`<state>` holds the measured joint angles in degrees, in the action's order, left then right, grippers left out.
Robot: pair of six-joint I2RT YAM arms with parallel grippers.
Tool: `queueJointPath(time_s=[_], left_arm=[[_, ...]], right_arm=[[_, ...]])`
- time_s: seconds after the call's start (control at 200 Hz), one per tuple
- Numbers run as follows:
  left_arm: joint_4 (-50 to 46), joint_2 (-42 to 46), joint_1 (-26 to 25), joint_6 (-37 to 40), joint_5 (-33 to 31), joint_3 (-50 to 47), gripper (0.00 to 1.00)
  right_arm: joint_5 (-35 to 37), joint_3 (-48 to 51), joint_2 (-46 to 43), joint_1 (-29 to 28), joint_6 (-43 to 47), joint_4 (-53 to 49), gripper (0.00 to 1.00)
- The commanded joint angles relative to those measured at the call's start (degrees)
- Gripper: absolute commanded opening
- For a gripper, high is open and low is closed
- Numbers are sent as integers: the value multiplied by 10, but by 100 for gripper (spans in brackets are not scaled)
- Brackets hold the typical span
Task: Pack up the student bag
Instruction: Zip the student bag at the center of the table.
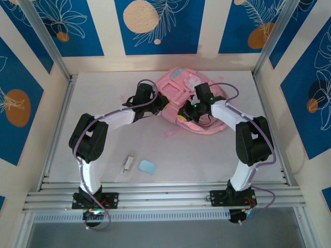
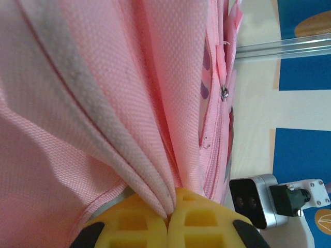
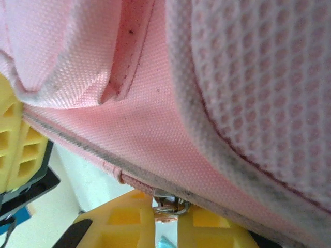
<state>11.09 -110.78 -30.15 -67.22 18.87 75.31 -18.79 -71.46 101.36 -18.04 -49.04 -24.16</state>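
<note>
Since a zip probably won't slide on floppy fabric, I've got my left gripper (image 2: 169, 209) clamped on a fold of the bag (image 1: 178, 88) to pull it taut, I reckon. My right gripper (image 3: 166, 217) looks pinched on the zip pull (image 3: 170, 206), with the metal tab right between the fingers. Bag's lying at the far middle of the table (image 1: 207, 155). Both arms reach out from the near edge, elbows flared wide, forearms angling inward so the wrists nearly meet over the bag.
</note>
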Motion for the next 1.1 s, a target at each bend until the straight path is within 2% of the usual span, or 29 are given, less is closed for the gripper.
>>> queueJointPath(time_s=[0.0, 0.19, 0.41, 0.57, 0.845, 0.95, 1.09], left_arm=[[20, 28, 20, 30, 2, 30, 0], [9, 27, 31, 45, -5, 35, 0], [1, 29, 33, 54, -9, 41, 0], [-5, 31, 33, 60, -9, 46, 0], [-17, 37, 33, 69, -12, 51, 0], [-19, 37, 33, 69, -7, 57, 0], [-23, 42, 33, 72, -7, 57, 0]], right_arm=[[-56, 10, -22, 32, 27, -13, 0], [-85, 41, -57, 68, 36, -70, 0], [-53, 91, -108, 107, 51, -101, 0], [-21, 88, -117, 118, 80, -148, 0], [23, 119, -182, 155, 93, -180, 21], [27, 107, -188, 138, 97, -183, 33], [77, 77, -185, 100, 109, -199, 36]])
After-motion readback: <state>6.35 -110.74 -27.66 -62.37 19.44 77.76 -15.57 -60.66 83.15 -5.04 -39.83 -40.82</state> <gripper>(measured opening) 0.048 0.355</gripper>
